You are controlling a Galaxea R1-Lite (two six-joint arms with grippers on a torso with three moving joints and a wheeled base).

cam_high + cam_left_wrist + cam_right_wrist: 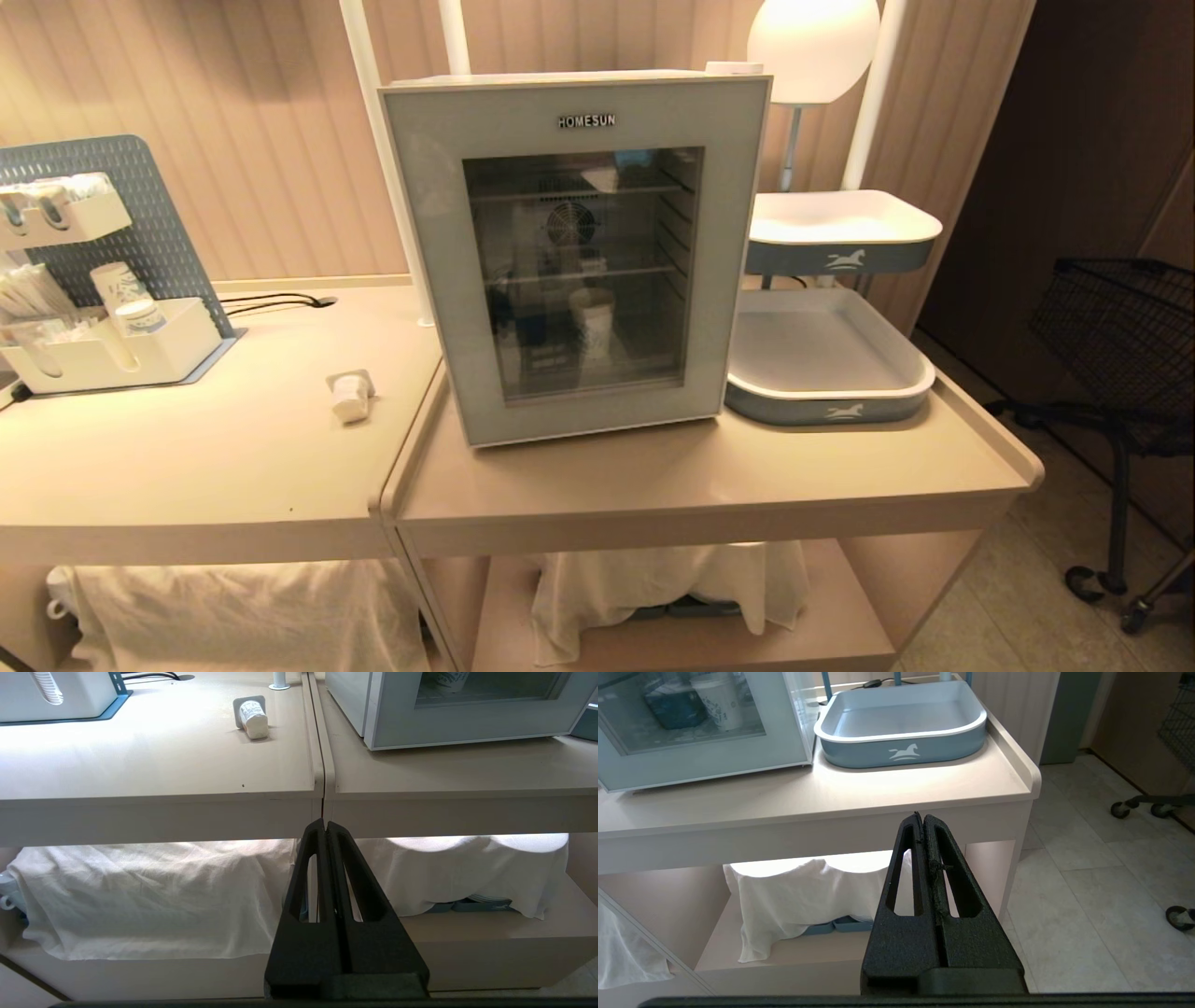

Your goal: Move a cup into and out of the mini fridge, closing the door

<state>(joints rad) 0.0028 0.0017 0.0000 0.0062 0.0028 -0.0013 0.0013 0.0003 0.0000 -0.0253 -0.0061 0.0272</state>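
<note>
The mini fridge stands on the right-hand table, and its glass door is closed. Through the glass I see a tall white paper cup on the fridge floor. The small squat white cup lies on its side on the left table, left of the fridge; the left wrist view shows this cup too. My left gripper is shut and empty, low in front of the seam between the two tables. My right gripper is shut and empty, below the right table's front edge. Neither arm shows in the head view.
A blue-grey tray sits right of the fridge, with a second tray raised behind it. A white organizer with paper cups stands far left. White cloths cover the lower shelves. A black wire cart is on the floor at right.
</note>
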